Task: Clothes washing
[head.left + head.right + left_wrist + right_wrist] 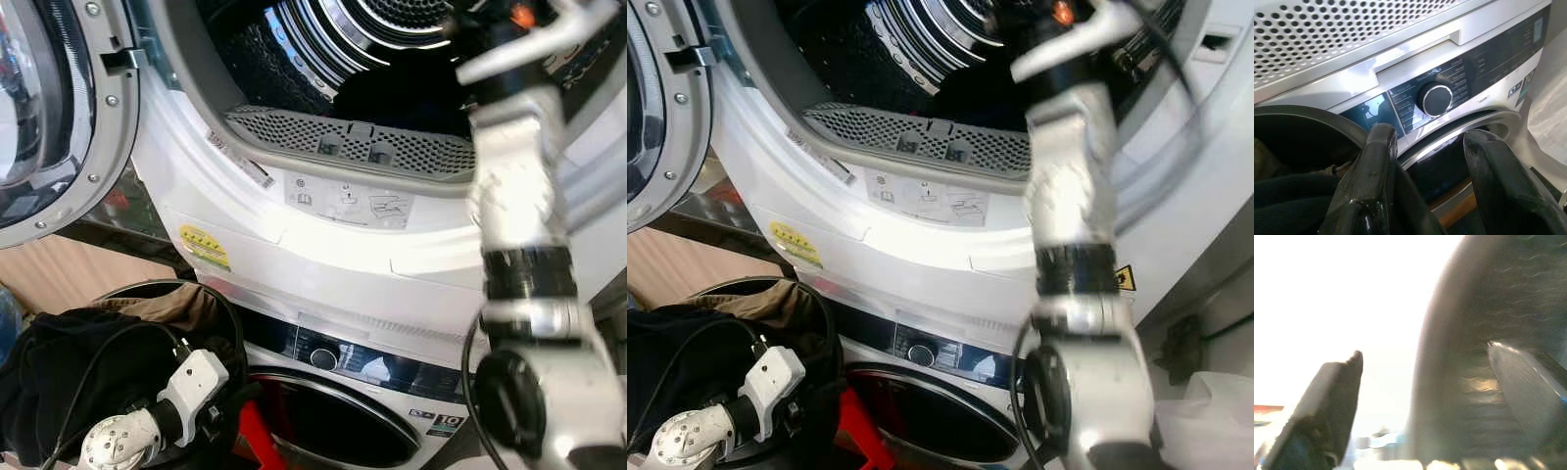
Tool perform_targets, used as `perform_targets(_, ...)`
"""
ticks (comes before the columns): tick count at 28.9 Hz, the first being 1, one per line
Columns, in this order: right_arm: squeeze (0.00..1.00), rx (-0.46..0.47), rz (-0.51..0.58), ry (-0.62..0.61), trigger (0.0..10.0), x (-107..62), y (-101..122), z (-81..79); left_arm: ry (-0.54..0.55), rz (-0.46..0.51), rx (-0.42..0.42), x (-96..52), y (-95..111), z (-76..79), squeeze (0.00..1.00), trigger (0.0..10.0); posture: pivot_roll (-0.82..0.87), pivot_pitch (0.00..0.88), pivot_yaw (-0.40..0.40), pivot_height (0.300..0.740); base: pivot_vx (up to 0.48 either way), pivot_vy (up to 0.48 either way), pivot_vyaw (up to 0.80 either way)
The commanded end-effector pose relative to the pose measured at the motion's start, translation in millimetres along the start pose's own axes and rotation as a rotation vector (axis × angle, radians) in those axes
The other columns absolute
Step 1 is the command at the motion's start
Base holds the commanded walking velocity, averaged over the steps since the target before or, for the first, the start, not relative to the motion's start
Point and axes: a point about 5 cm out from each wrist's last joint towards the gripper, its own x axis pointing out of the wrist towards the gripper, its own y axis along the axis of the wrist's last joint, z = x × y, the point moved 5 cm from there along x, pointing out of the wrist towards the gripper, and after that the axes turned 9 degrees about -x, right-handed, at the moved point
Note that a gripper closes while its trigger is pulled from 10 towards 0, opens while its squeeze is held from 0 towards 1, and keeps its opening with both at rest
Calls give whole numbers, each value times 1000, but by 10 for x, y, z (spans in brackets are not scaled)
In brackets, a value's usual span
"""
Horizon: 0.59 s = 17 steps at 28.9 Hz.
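The right gripper [1420,396], jaws wide, reaches up into the dryer drum [323,39]; the left gripper [1430,161], jaws wide, hangs near the laundry basket [220,304].

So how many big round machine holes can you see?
2. The upper drum opening is wide open at the top, with the right arm reaching into it. The lower machine's dark round door sits below the control knob. More may be hidden.

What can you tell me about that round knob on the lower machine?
The knob is a round dial with a shiny chrome ring and dark face, set in the glossy dark control panel of the lower washing machine, just above its round door opening. Printed programme labels ring it. Nothing touches it; the left gripper hovers before it, fingers open.
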Motion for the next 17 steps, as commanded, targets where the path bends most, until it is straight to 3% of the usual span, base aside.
perform_targets(1, 0, 90, 42, 182, 10000, -48, 165, -314, -16, -19, -1, -12, -53, 50, 0, 10000, -7, 59, 20, 740, 0, 0, 0)
perform_targets(2, 0, 153, 24, 214, 10000, -154, 175, -397, -18, -19, -3, -9, -56, 59, 0, 10000, -8, 61, 19, 740, 0, 0, 0)
perform_targets(4, 0, 192, 5, 266, 10000, -257, 180, -498, -20, -18, -4, -7, -56, 66, 0, 10000, -11, 60, 16, 740, 0, 0, 0)
perform_targets(5, 0, 211, -59, 344, 10000, -453, 142, -691, -20, -13, -10, -6, -53, 75, 0, 10000, -13, 67, 15, 740, 0, 0, 0)
perform_targets(6, 0, 211, -59, 344, 10000, -453, 142, -691, -20, -13, -10, -6, -53, 75, 0, 10000, -13, 67, 15, 740, 0, 0, 0)
perform_targets(8, 0, 246, -117, 415, 10000, -641, 105, -899, -20, -13, -12, -6, -58, 76, 0, 10000, -14, 67, 14, 740, 0, 0, 0)
perform_targets(10, 0, 362, -244, 503, 10000, -935, 57, -1267, -18, -15, -15, -10, -69, 81, 0, 10000, -22, 76, 13, 740, 0, 0, 0)
perform_targets(13, 0, 433, -334, 545, 10000, -1113, 35, -1459, -17, -14, -17, -12, -68, 80, 0, 10000, -21, 80, 10, 740, 0, 0, 0)
perform_targets(14, 0, 468, -395, 547, 10000, -1212, -15, -1534, -16, -14, -17, -15, -71, 78, 0, 10000, -26, 80, 10, 740, 0, 0, 0)
perform_targets(15, 0, 531, -526, 551, 10000, -1435, -140, -1685, -14, -15, -19, -18, -74, 72, 0, 10000, -27, 81, 11, 740, 0, 0, 0)
perform_targets(17, 0, 563, -659, 555, 10000, -1680, -280, -1802, -13, -15, -19, -19, -74, 67, 0, 10000, -30, 80, 10, 740, 0, 0, 0)
